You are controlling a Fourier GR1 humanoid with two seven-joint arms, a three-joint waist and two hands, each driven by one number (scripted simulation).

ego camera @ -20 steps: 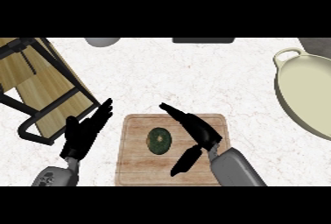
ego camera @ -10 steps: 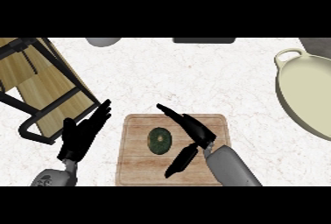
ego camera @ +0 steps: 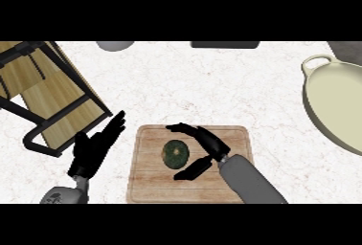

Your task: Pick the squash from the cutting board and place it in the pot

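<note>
Cupping the squash [ego camera: 175, 153], the right hand [ego camera: 205, 143] spreads its fingers [ego camera: 185, 128] apart, not touching.

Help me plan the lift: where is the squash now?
In the head view, the squash lies on the cutting board, left of centre, just left of the right hand.

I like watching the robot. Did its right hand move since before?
Yes. The right hand slid left across the cutting board, closer around the squash.

Grey rounded forearms end in black robot hands: left robot hand [ego camera: 96, 150], right robot hand [ego camera: 205, 143].
</note>
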